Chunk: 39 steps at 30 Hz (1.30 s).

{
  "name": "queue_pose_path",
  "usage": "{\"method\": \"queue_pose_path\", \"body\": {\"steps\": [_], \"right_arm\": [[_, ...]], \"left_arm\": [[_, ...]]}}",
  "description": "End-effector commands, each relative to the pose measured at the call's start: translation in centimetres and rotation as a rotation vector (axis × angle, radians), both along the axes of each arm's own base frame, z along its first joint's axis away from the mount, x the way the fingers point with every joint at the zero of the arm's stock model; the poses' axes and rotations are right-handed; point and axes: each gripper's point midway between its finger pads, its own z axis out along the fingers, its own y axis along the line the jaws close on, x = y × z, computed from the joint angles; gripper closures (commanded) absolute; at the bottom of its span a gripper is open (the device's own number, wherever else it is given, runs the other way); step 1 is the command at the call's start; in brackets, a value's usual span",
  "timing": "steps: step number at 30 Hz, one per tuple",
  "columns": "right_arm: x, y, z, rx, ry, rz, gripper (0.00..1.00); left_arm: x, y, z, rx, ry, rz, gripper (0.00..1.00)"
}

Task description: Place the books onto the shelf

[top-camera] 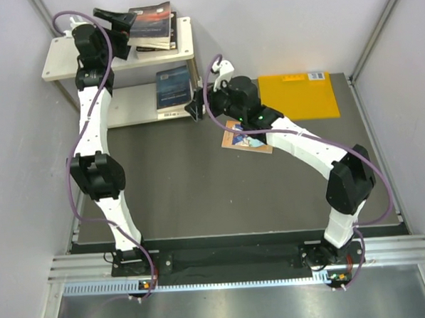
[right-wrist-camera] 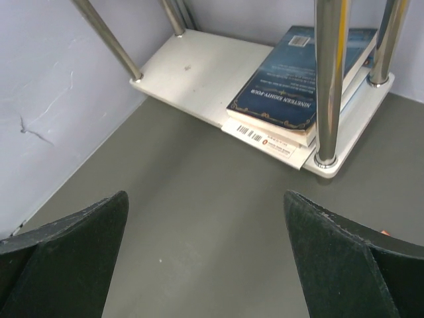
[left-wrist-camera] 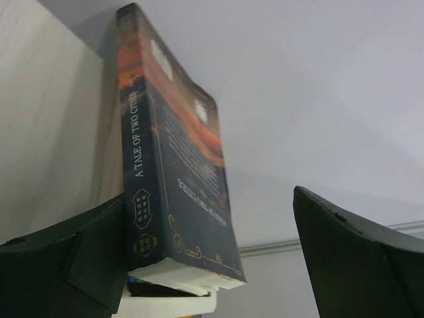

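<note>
Both arms (top-camera: 97,126) are white-shelled with chunky black joint housings (top-camera: 98,176), a purple cable (top-camera: 71,153) looping along each.

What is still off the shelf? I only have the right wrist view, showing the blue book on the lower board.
Observer: One, the orange-brown book, lies on the table, partly under the right arm.
Operator: And higher up?
Observer: The top board holds more, with the dark reddish-glow book uppermost.
Operator: Where is the left pincer?
Observer: The left pincer is up at that board, open and pointing at that book, gripping nothing.
</note>
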Motion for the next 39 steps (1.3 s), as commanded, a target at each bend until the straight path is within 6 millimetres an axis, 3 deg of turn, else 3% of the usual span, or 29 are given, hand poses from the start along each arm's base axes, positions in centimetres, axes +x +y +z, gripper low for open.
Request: {"method": "queue_pose_path", "body": {"steps": [1, 7, 19, 23, 34, 39], "right_arm": [[-1.3, -0.7, 4.9, 0.095, -0.082, 0.023, 0.0], [-1.8, -0.8, 3.9, 0.092, -0.06, 0.036, 0.0], [-2.3, -0.3, 2.7, 0.113, -0.023, 0.061, 0.0], [-2.4, -0.3, 2.3, 0.117, -0.012, 0.063, 0.0], [-2.8, -0.2, 0.8, 0.11, 0.02, 0.075, 0.0], [-3.1, -0.5, -2.3, 0.08, 0.077, 0.065, 0.0]], "left_arm": [[0.1, -0.7, 0.2, 0.064, -0.031, -0.055, 0.01], [0.3, -0.7, -1.1, 0.129, -0.006, -0.057, 0.01], [-2.0, -1.0, 1.9, 0.251, -0.087, -0.066, 0.01], [-2.5, -0.9, 1.4, 0.359, -0.068, -0.028, 0.01], [-3.2, -0.7, 0.7, 0.458, -0.048, -0.01, 0.01], [-3.5, 0.0, 1.5, 0.486, -0.078, 0.037, 0.01]]}}
